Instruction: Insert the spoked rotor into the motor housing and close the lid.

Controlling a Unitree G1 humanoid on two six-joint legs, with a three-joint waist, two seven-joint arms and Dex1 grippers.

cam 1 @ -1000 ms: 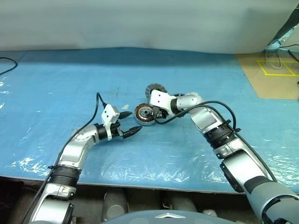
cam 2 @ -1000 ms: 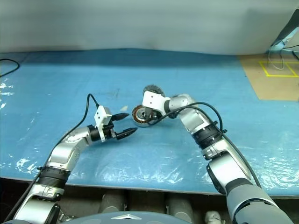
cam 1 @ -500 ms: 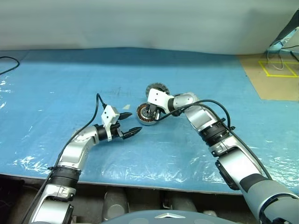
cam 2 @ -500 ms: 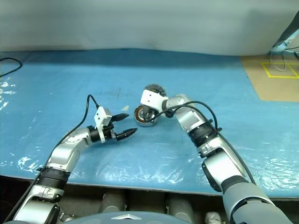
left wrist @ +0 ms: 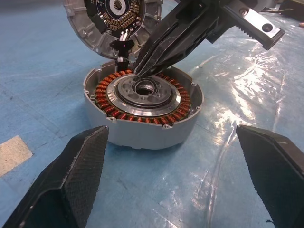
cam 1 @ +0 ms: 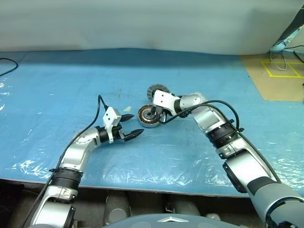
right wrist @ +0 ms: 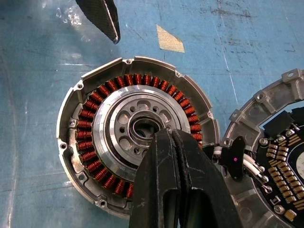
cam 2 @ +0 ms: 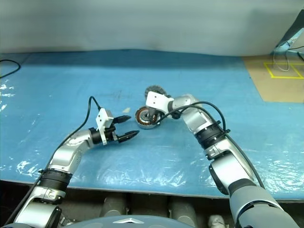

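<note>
The motor housing (cam 1: 147, 117) lies flat on the blue table, its copper windings (right wrist: 105, 88) facing up. Inside that ring sits the spoked rotor (right wrist: 124, 124), a silvery wheel with oval openings around a hub hole. The lid (cam 1: 158, 90) stands tilted just behind the housing, its circuit face (left wrist: 114, 14) showing, joined to the housing by short wires. My right gripper (right wrist: 166, 135) is shut with nothing between its fingers, its tips resting at the edge of the rotor's hub. My left gripper (cam 1: 137, 124) hovers open a short way to the left of the housing, pointing at it.
A blue plastic sheet (cam 1: 71, 76) covers the table, wrinkled near the front edge. A small beige scrap of tape (cam 1: 127, 108) lies left of the housing. At the far right is a tan board with yellow tape (cam 1: 280, 71). A black cable (cam 1: 7, 66) lies at the far left.
My right gripper's fingers have closed together over the rotor's hub. Both arms have stayed where they were, but the housing has shifted slightly to the right.
</note>
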